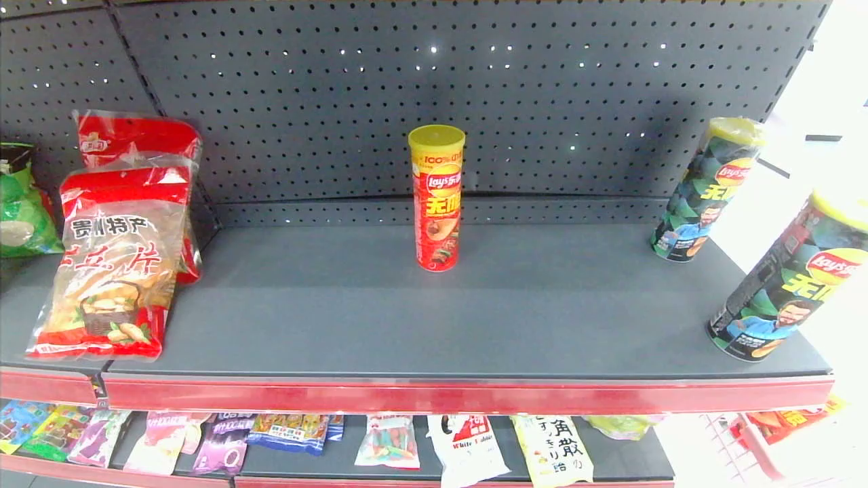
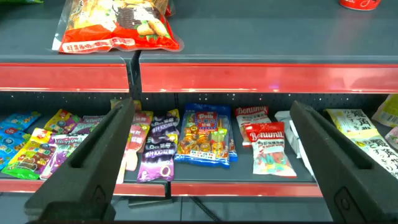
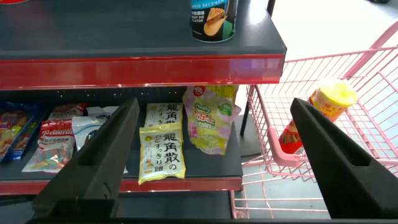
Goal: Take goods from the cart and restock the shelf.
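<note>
Our left hand (image 2: 210, 124) hangs released, both dark fingers (image 2: 93, 155) spread wide w/ nothing btwn them, level w/ the lower shelf deck (image 2: 242, 178) and its row of small bright sweet packets (image 2: 204, 135). Our right hand (image 3: 214, 124) is likewise released and empty, facing the right end of that lower deck, where a cream printed packet (image 3: 160, 149) and a yellow-green pouch (image 3: 208, 118) lie side by side. Just right of the shelving we see the pink wire cart (image 3: 379, 87), and in it a red cardboard crisp tube w/ yellow lid (image 3: 314, 118), lying tilted. Above, the dark grey upper shelf w/ red front strip (image 1: 475, 318) carries one matching red upright tube (image 1: 437, 196) near the middle-back, well apart from the rest. At that shelf's right end stand two dark green-black tubes w/ yellow lids: the back tube (image 1: 705, 190) near the pegboard and the front tube (image 1: 786, 278) at the corner. At the left end, clear-and-red crisp bags (image 1: 112, 271) lean one behind the other, w/ a green bag (image 1: 20, 210) beyond them.
</note>
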Motion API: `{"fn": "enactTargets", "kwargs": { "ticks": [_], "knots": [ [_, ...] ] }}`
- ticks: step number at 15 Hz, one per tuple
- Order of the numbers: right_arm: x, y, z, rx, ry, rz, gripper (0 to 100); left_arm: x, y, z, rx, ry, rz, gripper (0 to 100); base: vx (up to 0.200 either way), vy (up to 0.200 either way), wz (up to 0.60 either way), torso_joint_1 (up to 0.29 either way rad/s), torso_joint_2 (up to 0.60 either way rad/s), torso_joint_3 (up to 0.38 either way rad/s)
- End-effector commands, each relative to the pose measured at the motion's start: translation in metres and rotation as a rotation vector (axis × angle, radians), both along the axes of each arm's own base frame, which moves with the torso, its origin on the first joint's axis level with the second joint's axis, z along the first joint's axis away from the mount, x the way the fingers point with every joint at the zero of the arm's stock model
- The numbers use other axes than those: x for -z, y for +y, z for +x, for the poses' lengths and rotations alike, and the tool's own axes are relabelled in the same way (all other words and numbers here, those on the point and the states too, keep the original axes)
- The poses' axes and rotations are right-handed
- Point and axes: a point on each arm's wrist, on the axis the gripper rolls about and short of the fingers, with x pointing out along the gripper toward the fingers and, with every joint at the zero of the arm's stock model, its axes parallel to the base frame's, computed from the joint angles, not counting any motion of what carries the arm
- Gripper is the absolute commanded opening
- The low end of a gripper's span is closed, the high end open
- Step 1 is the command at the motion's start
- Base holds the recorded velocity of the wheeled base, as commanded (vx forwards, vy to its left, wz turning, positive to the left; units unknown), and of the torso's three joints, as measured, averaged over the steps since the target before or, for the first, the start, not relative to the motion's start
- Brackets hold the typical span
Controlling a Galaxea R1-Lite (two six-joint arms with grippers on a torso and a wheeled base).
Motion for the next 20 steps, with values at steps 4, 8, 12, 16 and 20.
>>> {"fn": "enactTargets", "kwargs": {
  "ticks": [4,8,12,16,20],
  "knots": [
    [-0.0001,0.0000,0.0001,0.000,0.001,0.000,100,-0.0001,-0.0001,0.0001,-0.001,0.000,0.002,100,0.000,-0.100,0.00,0.002,0.00,-0.001],
    [-0.0001,0.0000,0.0001,0.000,0.001,0.000,100,-0.0001,0.0000,0.0001,-0.003,0.000,0.004,100,0.000,-0.200,0.00,0.005,0.00,-0.001],
    [-0.0001,0.0000,0.0001,0.000,0.001,0.000,100,-0.0001,0.0000,0.0001,-0.001,0.000,0.004,100,0.000,-0.200,0.00,-0.006,0.00,0.002],
    [-0.0001,0.0000,0.0001,0.000,0.001,0.000,100,-0.0001,0.0000,0.0001,-0.003,0.000,0.004,100,0.000,-0.200,0.00,0.001,0.00,0.004],
    [-0.0001,0.0000,0.0001,0.000,0.001,0.000,100,-0.0001,0.0000,0.0001,-0.001,0.000,0.004,100,0.000,-0.200,0.00,0.006,0.00,0.001]
  ]
}}
